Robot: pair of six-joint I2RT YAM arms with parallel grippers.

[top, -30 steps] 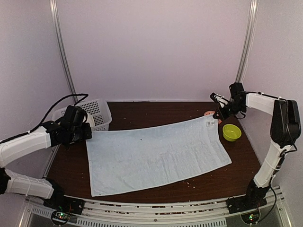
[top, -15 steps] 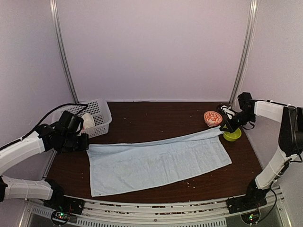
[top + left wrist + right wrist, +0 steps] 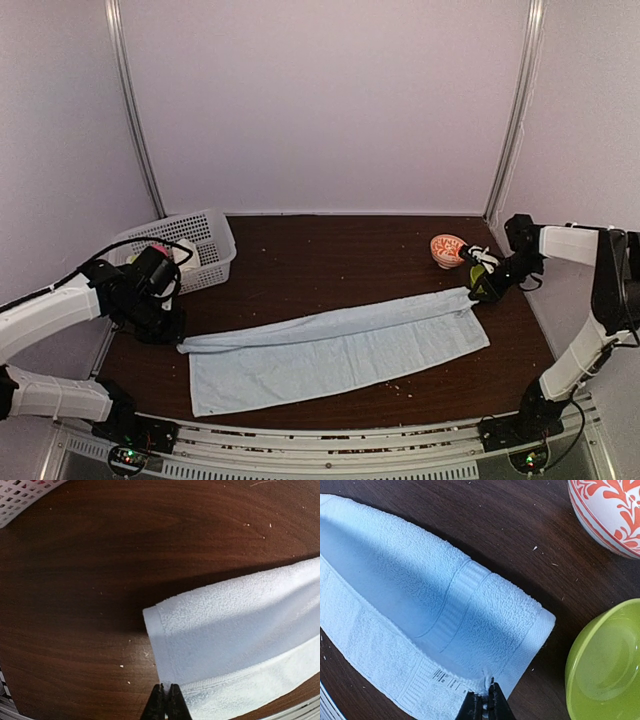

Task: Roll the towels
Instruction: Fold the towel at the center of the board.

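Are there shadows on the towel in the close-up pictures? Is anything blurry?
Right wrist view: yes, a bluish shadow crosses the towel; the green bowl looks a bit soft. Left wrist view: a shadow lies along the towel too, and darkens the table beside it. Top view: soft, even light.

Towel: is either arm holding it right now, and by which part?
Both. The left jaws pinch the towel at its left-end edge; the right jaws pinch its right-end edge beside the label.

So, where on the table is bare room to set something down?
The table is barest behind the towel, between the basket and the red bowl. A narrow strip runs before the towel. Crowded by the right gripper and green bowl.
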